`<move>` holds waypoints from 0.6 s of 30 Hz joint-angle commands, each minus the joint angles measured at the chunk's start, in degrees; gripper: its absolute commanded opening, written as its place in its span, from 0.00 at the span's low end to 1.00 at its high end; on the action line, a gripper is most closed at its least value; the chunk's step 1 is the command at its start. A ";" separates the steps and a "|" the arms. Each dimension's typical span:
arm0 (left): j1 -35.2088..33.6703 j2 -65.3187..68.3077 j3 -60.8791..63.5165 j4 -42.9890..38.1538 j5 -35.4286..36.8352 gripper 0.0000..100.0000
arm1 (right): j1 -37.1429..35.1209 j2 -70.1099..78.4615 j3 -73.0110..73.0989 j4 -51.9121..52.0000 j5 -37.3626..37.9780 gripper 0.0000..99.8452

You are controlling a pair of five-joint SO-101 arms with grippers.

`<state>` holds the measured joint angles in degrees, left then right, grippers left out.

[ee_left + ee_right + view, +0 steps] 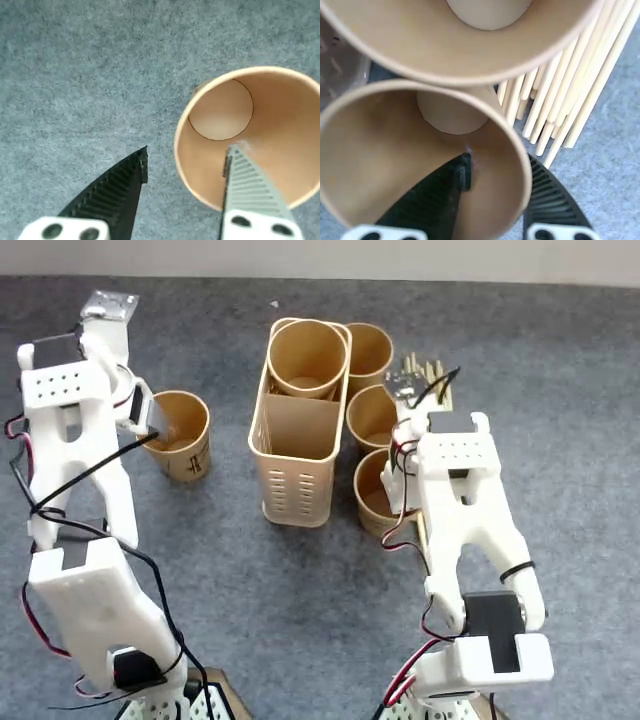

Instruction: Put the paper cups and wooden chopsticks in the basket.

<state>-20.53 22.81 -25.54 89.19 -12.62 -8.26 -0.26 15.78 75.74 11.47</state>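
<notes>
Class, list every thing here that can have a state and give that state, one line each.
Basket: upright, one cup in its far compartment.
Lone cup: upright, empty, on the table.
Three cups beside basket: upright, on the table.
Chopsticks: lying flat, bundled.
Left gripper: open, astride lone cup's rim.
Right gripper: open, astride nearest cup's rim.

Basket [295,490] holds one paper cup [306,356]

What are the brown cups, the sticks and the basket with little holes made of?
The cups look like paper: thin rolled rims and matte tan walls. The chopsticks look like bare pale wood, with no shine and with plainly cut ends. The basket is probably moulded plastic, since it is smooth and beige with neat slots, though I can't be sure.
</notes>
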 commanded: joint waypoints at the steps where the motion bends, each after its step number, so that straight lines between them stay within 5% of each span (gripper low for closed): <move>1: 1.27 -0.40 1.63 -1.76 -1.14 0.14 | 0.57 -0.57 0.04 -0.40 0.35 0.12; 4: 1.27 -0.40 1.71 -1.76 -1.93 0.00 | 0.57 -0.57 -0.13 -0.48 0.35 0.00; 10: 1.71 -1.01 -4.44 -0.44 -1.93 0.00 | 1.01 -1.01 -0.75 3.74 0.35 0.01; 18: 3.65 -1.10 -42.95 11.87 -1.76 0.00 | 2.15 -9.45 -17.98 21.76 2.29 0.01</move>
<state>-19.82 22.90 -48.48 97.89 -14.29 -7.30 -2.29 7.60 89.63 13.14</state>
